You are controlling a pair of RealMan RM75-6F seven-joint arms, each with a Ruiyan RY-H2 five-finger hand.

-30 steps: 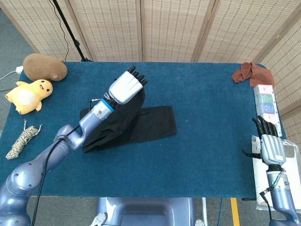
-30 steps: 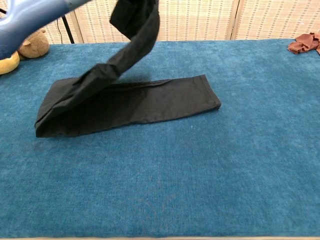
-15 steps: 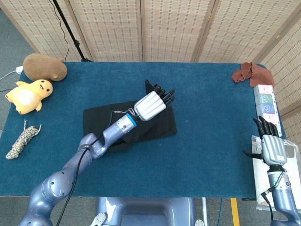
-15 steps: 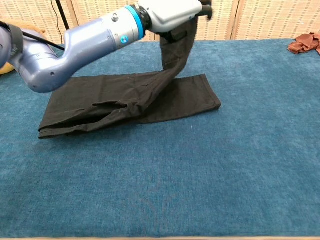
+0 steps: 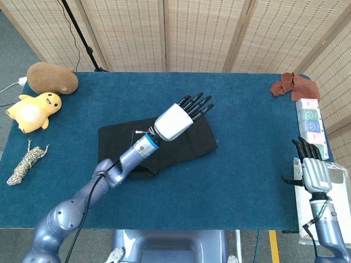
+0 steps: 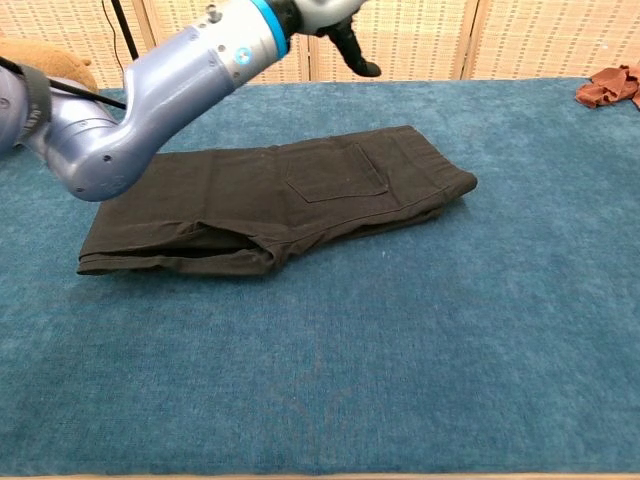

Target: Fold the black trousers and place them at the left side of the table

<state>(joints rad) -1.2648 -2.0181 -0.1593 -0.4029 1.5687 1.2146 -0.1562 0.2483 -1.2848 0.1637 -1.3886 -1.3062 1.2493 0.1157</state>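
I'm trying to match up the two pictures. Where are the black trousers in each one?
Head view: trousers lie folded left of the table's middle, partly under the left arm.
Chest view: trousers fill the middle left, a back pocket facing up.
Shared landmark: the red-brown cloth at the far right corner.

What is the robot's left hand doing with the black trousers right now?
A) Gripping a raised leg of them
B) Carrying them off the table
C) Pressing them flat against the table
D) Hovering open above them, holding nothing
D: the left hand has its fingers spread and empty above the folded black trousers, which lie flat on the blue table.
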